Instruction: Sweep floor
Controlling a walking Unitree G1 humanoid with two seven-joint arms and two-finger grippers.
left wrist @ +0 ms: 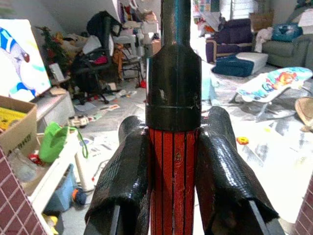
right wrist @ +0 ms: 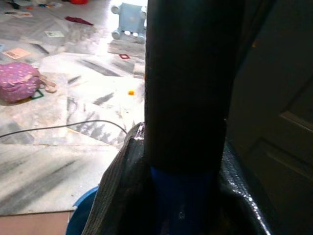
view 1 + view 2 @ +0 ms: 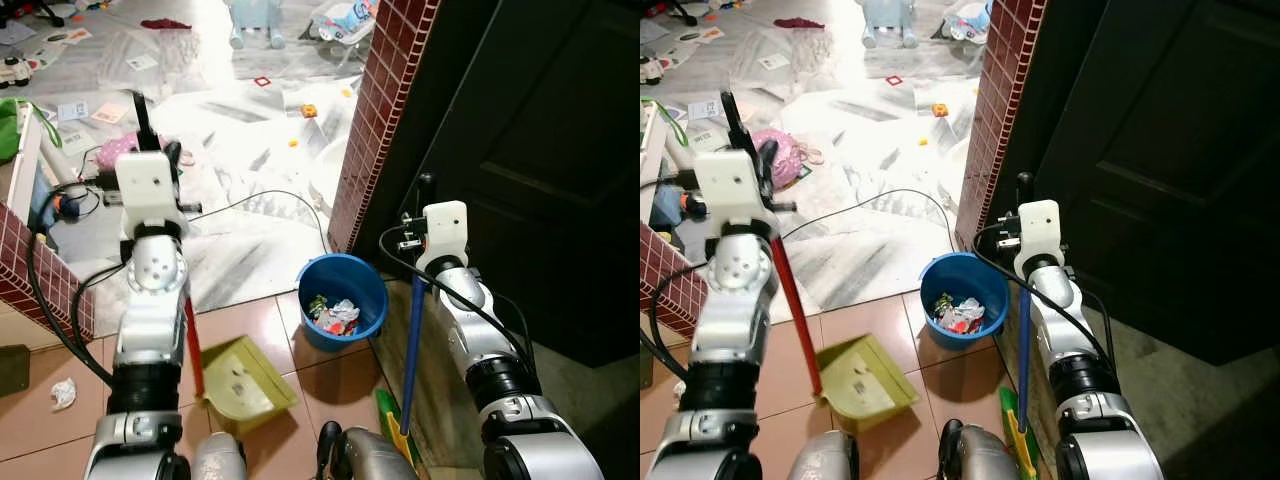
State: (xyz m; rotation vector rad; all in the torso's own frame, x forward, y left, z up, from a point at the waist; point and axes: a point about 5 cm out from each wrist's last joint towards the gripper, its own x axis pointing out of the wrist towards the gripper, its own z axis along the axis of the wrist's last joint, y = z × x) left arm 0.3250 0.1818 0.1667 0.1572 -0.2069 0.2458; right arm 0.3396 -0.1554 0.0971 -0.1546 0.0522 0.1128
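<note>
My left gripper (image 1: pixel 171 176) is clamped on the red dustpan handle (image 3: pixel 193 345), its two fingers (image 1: pixel 122 186) pressed to either side of the shaft just below the black cap, and the handle runs nearly upright from mid-left of the frame down to the yellow-green dustpan (image 3: pixel 243 378), which rests on the brown tiles at lower centre with its mouth opening toward the right. My right gripper (image 2: pixel 186 196) is closed around the broom handle (image 3: pixel 412 330), a blue shaft with a black top, standing almost vertical at right of centre beside the brick pillar (image 3: pixel 385 110), with the green broom head (image 3: pixel 392 425) on the floor at the bottom edge. The blue bucket (image 3: pixel 343 302) sits between the two tools, already holding scraps. What I judge is left to collect is a crumpled bit of paper (image 3: pixel 63 392) at the lower left, on the tiles well to the left of the pan and behind its mouth. That is the relation the next sweep turns on: the scrap lies on the far side of the pan from the broom, so my left arm is much the nearer. I would probably need to turn or shift the pan toward it, and carry the broom head across to its far side.
</note>
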